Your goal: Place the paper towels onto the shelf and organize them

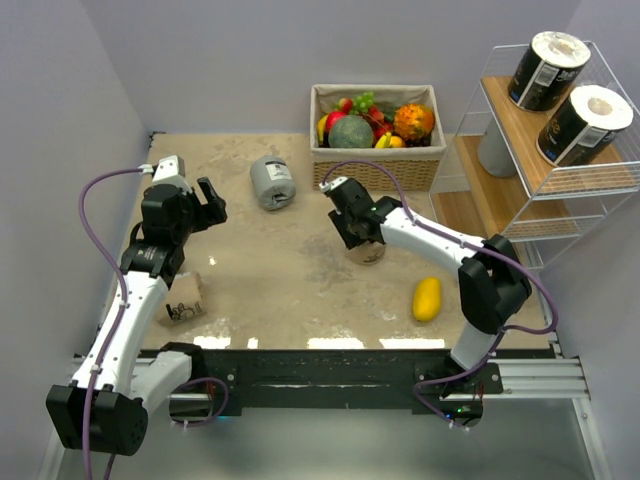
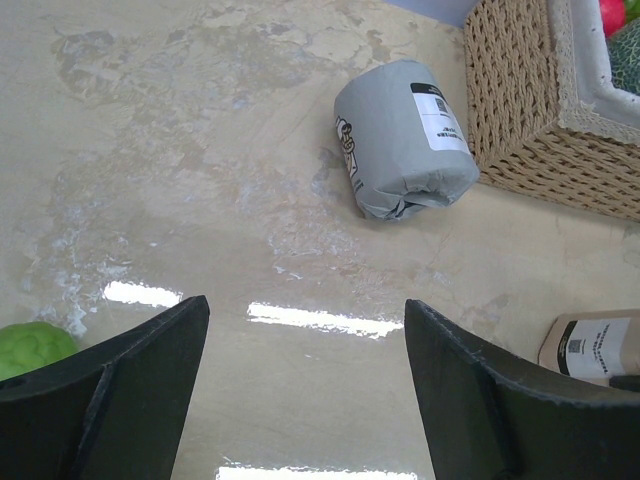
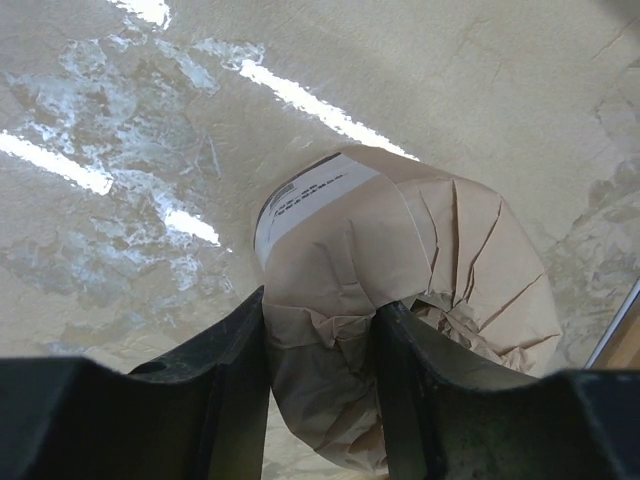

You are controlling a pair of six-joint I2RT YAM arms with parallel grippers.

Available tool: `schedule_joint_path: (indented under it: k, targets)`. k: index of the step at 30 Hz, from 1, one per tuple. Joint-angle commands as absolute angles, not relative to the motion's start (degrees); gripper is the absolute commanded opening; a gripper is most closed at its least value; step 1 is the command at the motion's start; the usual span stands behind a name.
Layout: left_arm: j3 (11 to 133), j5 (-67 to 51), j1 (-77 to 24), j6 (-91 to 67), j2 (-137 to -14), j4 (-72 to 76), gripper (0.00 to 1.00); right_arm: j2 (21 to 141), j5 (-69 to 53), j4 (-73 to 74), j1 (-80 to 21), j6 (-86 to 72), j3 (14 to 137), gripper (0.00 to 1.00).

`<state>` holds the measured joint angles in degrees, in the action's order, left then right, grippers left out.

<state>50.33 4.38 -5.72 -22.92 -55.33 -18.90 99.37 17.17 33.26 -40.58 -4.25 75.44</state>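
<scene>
Paper towels are spread over the scene. A far black roll (image 1: pixel 548 70) and a near black roll (image 1: pixel 585 125) stand on the top board of the shelf (image 1: pixel 505 120) at the far right. A grey roll (image 1: pixel 272 182) lies on its side on the table (image 1: pixel 290 290), left of the basket (image 1: pixel 375 170). A left tan roll (image 1: pixel 185 300) lies beside the left arm. A centre tan roll (image 3: pixel 400 270) sits mid-table under the right gripper (image 3: pixel 320 330).

Right fingers: clamped on the crumpled wrapper end of the centre tan roll, not across its full body.
- Hazard: soft paper compresses or tears, so the roll may slip out on the lift.
- Hazard: the top board is largely occupied, so a careless approach may knock a black roll off or strike the wire frame.
- Hazard: the mango (image 1: pixel 427 298) lies close to the right arm, and a low swing toward the shelf may sweep it.

Left gripper (image 2: pixel 305 310): fingers apart, holding nothing, with the grey roll well ahead.
- Hazard: a roll on its side is free to turn, so contact by one finger first may push it against the basket.
</scene>
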Motion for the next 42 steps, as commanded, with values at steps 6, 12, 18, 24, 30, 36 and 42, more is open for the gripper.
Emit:
schedule_joint_path:
  k: [6,12,18,24,30,36,42]
  targets:
    - [50.1,3.69,-6.06,-21.97,-54.32,-16.35,0.84,95.81,34.09,34.89,-34.73,3.24,74.88,0.37]
    - [50.1,2.99,-6.07,-22.15,-54.14,-16.08,0.84,93.17,41.29,28.07,-28.39,10.54,72.16,0.36]
    - [50.01,3.08,-6.24,-22.06,-53.79,-16.17,0.84,93.25,42.36,16.72,-21.38,16.08,70.75,0.36]
    - [50.18,3.34,-6.59,-21.97,-53.61,-16.17,0.84,96.68,39.99,11.88,-16.27,17.49,71.1,0.36]
    - [50.1,3.25,-6.59,-21.97,-53.44,-16.17,0.84,99.75,38.06,6.59,-14.07,20.3,70.84,0.37]
    - [50.1,3.34,-6.59,-21.97,-53.52,-16.26,0.84,102.3,37.35,6.41,-12.75,21.01,73.39,0.38]
    - [50.1,3.43,-6.59,-21.97,-53.53,-16.26,0.84,103.36,39.99,5.89,-12.04,21.53,73.92,0.45]
